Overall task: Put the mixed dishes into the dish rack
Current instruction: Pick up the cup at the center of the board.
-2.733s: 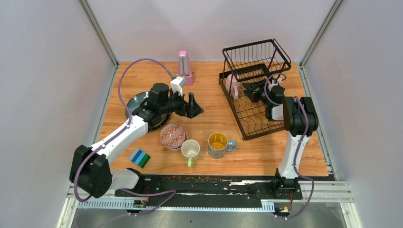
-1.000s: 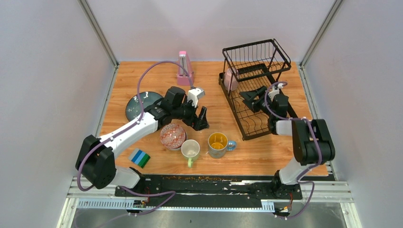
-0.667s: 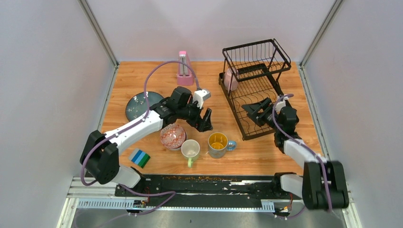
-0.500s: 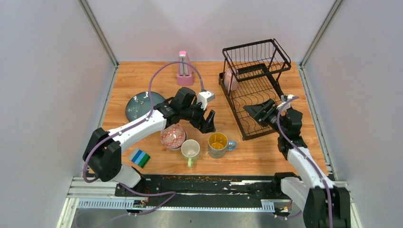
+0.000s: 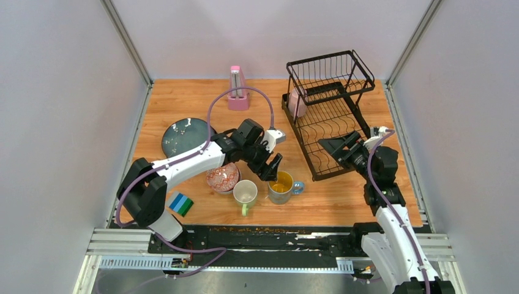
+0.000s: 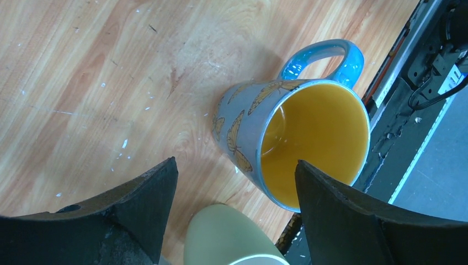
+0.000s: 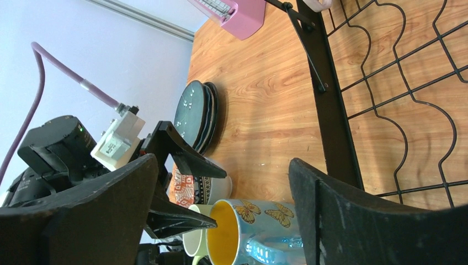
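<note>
- Left gripper [image 6: 236, 165] has its jaws spread wide. One finger [image 6: 141, 201] is outside the wall of the grey butterfly-printed mug with yellow inside and blue handle [image 6: 298, 138], the other over its mouth. Nothing is clamped, and I cannot tell whether a finger touches the rim.
- Right gripper [image 7: 221, 160] is also wide open and holds nothing. It hangs above the near end of the black wire dish rack [image 5: 318, 131].
- Count: three mugs, two stacked bowls, two plates, one rack.
- The grey mug stands upright by the middle of the near edge of the wooden worktop [image 5: 330, 205], with the pale green mug [image 5: 245, 193] just beside it on the left.
- The pink-white mug [image 5: 298, 103] sits in the rack's far left part.
- The red-patterned bowl [image 5: 221, 177] is just left of the green mug.
- The blue-grey flecked plates [image 5: 182, 135] lie stacked toward the left edge.
- The rack fills the far right corner.
- The left arm stretches low from the near left to the centre, wrist tipped down.
- The right arm rises from the near right, forearm aimed far-left.
- A pink pyramid-shaped metronome [image 5: 237, 89] stands at the far edge, and a blue-green striped block [image 5: 180, 204] lies near the near left corner.
</note>
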Motion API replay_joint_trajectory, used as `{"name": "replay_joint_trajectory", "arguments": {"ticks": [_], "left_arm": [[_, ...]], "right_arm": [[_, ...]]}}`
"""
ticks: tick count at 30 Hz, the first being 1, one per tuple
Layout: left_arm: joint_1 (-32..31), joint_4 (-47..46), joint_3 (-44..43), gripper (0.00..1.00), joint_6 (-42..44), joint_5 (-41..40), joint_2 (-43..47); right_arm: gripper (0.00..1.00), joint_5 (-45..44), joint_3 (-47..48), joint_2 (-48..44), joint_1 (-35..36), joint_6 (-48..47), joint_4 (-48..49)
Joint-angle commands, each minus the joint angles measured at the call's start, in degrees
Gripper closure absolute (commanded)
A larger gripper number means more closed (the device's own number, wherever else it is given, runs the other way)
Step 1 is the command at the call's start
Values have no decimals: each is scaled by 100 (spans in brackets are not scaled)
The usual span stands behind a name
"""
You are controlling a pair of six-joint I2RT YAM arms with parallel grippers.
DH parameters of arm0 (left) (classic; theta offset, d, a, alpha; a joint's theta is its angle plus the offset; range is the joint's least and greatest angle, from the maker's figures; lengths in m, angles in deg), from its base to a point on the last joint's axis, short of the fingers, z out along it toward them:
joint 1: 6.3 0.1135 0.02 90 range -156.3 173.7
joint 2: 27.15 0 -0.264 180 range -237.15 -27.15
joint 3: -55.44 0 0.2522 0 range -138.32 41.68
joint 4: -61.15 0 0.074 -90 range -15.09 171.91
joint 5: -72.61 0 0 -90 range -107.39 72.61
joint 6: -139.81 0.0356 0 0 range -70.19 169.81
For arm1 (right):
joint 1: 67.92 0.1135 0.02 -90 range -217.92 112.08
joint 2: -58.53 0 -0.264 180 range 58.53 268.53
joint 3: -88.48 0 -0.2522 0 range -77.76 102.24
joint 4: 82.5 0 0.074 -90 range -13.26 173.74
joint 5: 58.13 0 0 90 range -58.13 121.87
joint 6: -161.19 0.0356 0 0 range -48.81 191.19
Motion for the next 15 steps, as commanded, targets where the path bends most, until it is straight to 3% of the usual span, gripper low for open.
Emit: {"name": "replay_joint_trajectory", "arguments": {"ticks": [1, 10, 15], "left_arm": [[-98, 146, -308, 17, 210, 45, -128], [-124, 357, -544, 26, 197, -43, -455], [-122, 365, -649, 27, 113, -167, -545]], "right_arm": [[2, -147, 415, 47, -10, 301, -365], [0, -428, 117, -142, -8, 1120, -433], [0, -713, -33, -355, -6, 1701, -479]]}}
